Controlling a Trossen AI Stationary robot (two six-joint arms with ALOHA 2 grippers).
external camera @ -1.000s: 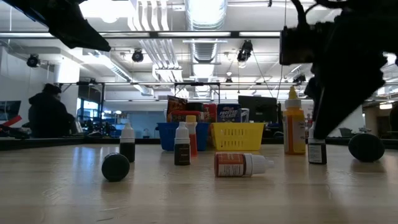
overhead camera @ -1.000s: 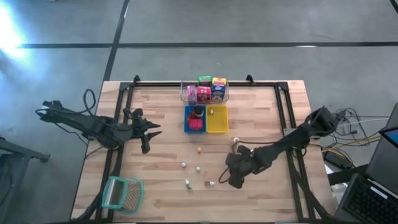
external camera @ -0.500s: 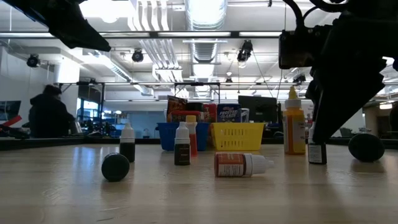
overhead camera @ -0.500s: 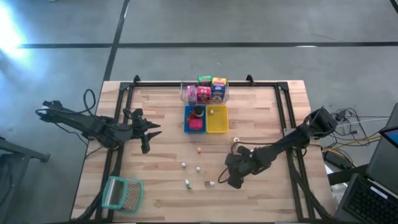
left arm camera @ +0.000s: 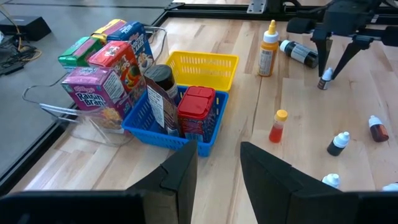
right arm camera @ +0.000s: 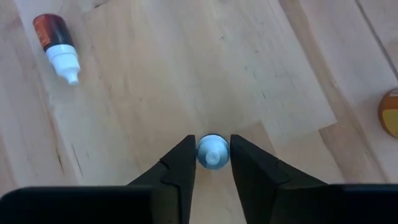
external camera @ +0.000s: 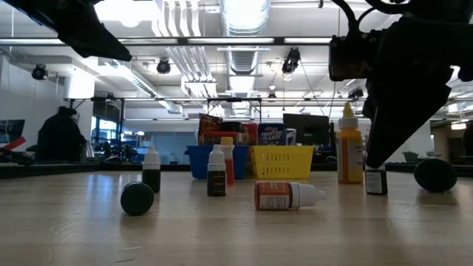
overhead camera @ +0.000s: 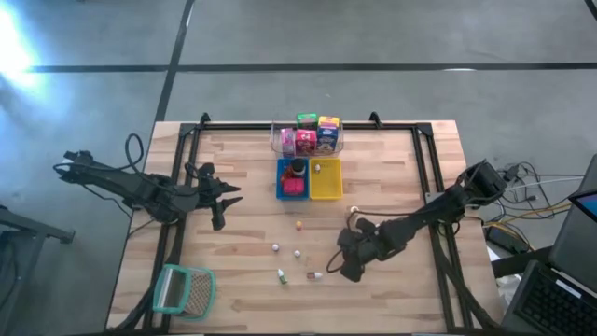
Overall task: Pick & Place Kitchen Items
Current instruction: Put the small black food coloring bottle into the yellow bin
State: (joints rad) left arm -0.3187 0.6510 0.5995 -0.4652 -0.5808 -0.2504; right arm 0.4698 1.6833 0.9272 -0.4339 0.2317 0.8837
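A small dark bottle with a white cap (external camera: 376, 180) stands upright on the table at the near right. My right gripper (right arm camera: 212, 163) reaches down over it and is shut on its cap; it also shows in the high view (overhead camera: 345, 271). My left gripper (left arm camera: 219, 167) waits open and off the table at the left (overhead camera: 222, 200), touching nothing. Other small bottles are scattered on the wood: a brown one lying on its side (external camera: 287, 196), two dark upright ones (external camera: 216, 174), a red one (left arm camera: 278, 126) and a tall orange-yellow one (external camera: 349, 151). My right gripper pinches the white cap (right arm camera: 212, 151) of the small bottle between its two fingers, one on each side. The fingers come steeply from above, slanting from the table's right. The bottle stands upright with its base on the table (external camera: 376, 192).
At the far middle stand a blue tray (overhead camera: 292, 178) with a dark jar and a red pack, a yellow tray (overhead camera: 326, 179), and a clear tub (overhead camera: 308, 138) of boxes. A teal-rimmed mesh basket (overhead camera: 184, 289) lies at the near left. A dark bottle lies on its side near the other bottles.
My right gripper has stayed over the small bottle and its fingers have drawn in on the cap. The bottle stands where it stood.
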